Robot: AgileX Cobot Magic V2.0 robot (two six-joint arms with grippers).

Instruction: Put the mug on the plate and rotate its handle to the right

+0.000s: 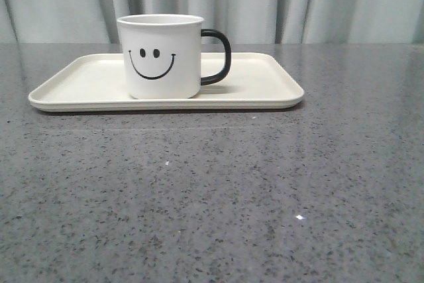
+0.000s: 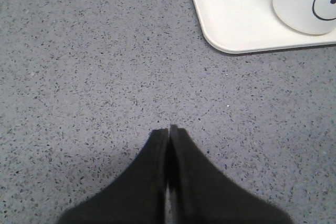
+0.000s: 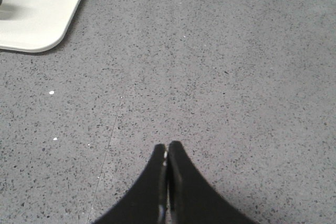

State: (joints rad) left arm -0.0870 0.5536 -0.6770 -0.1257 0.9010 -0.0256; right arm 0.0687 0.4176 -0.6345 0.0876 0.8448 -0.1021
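Squarely in the front view, the mug (image 1: 159, 56) stands upright on the plate (image 1: 73, 81), smiley face toward the camera and the handle (image 1: 218, 56) pointing right; the plate rests on the grey speckled table (image 1: 212, 197). From the left wrist, the left gripper (image 2: 168, 128) has its fingers pressed together above bare table, well apart from the plate's corner. From the right wrist, the right gripper (image 3: 167, 144) is likewise closed, holding nothing.

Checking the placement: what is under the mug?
The mug stands upright on the cream plate, handle pointing right. The plate rests on the grey speckled table. The plate surface directly beneath the mug is covered.
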